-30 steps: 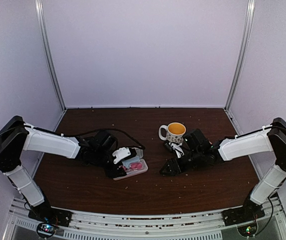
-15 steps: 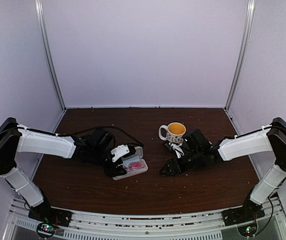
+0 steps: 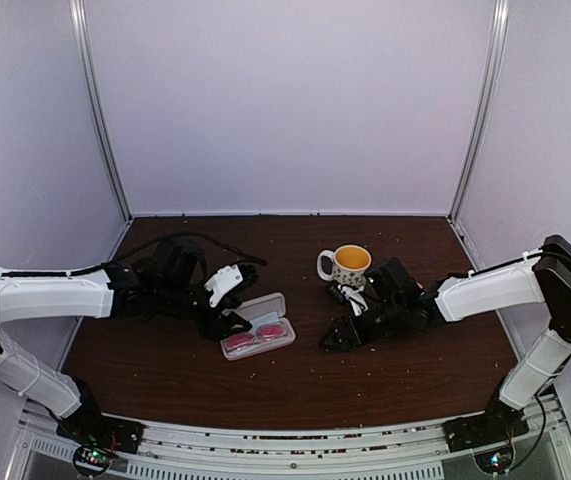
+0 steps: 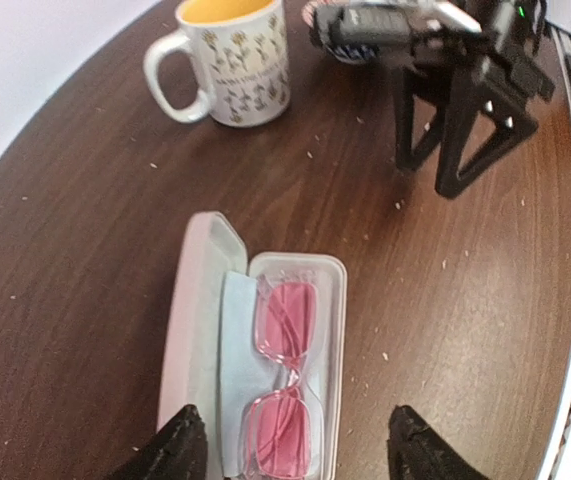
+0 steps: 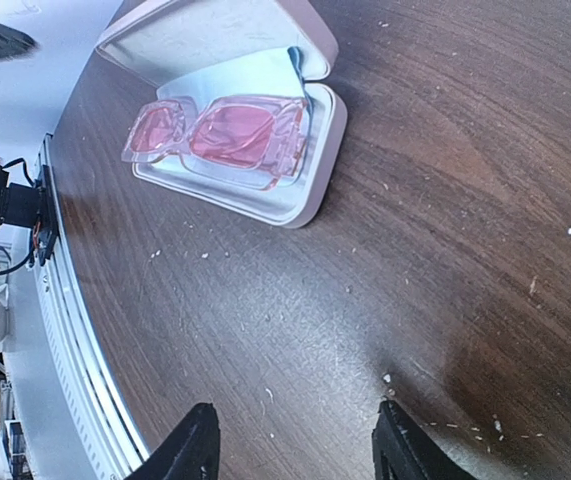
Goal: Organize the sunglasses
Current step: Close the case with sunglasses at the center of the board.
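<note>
My left end effector [image 4: 297,445] is open, its two dark fingers [image 4: 180,445] spread wide with nothing gripped between them. In the left wrist view they frame the near end of the pink glasses case [image 4: 190,300]. From above, this end effector [image 3: 227,305] sits just beside the case's left end [image 3: 265,303]. It does not touch the case.

The sunglasses [image 4: 285,385] lie in the tray half of the open case, lengthwise, with their pink-tinted lenses facing up. A light blue cloth [image 4: 233,360] is spread under them and shows along the hinge side. The lid is swung back and rests beside the tray. In the right wrist view the sunglasses [image 5: 220,135] stick out past the case's rim [image 5: 305,200] at one end.

My right end effector [image 5: 297,445] is also open and holds nothing, with only bare brown counter [image 5: 445,250] between its fingers. From above it [image 3: 340,335] is low over the counter [image 3: 165,380], to the right of the case and apart from it. The patterned mug [image 3: 348,265], with a yellow-orange inside, stands upright just behind my right wrist, its handle pointing toward my left.
</note>
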Available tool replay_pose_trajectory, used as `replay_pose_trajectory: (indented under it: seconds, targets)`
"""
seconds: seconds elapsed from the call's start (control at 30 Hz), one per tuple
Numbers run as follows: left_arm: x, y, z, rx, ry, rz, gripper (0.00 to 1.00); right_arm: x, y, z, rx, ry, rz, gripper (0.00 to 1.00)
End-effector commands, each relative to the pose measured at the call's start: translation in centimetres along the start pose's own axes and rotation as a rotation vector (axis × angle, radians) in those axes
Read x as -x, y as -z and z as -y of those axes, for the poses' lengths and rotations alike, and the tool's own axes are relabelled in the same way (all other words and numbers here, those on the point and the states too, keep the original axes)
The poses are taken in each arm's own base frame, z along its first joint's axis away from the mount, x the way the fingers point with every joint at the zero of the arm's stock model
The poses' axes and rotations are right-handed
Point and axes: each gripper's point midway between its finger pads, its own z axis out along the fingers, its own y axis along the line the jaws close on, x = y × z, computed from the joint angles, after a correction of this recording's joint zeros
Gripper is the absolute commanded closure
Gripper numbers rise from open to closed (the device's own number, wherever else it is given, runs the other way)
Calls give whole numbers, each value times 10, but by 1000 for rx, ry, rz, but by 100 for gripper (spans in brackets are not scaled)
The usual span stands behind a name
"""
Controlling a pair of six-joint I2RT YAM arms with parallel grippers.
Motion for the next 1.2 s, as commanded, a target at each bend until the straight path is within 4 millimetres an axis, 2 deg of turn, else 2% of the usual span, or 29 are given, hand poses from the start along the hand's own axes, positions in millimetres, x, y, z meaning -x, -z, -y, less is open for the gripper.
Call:
replay_pose_trajectory:
  seconds: [0.0,0.17,0.33,0.43,0.67,0.93,1.17]
  targets:
    - [35,29,-28,176,78,127,33,17,-1,-2,-33,16,44,47]
    - [38,43,-60,325,164,103,24,30,-9,-6,-36,5,72,47]
    - [32,34,-81,372,258,44,21,43,-21,-10,-67,-8,87,49]
    - [31,27,-90,351,328,39,21,48,-28,-8,-105,-17,88,54]
    - [28,10,-97,303,406,24,21,53,-45,-4,-169,-26,71,62]
    - [18,-10,-100,289,444,-13,18,53,-57,0,-251,-4,45,62]
    - [17,-18,-97,256,449,-6,18,52,-65,3,-296,14,20,65]
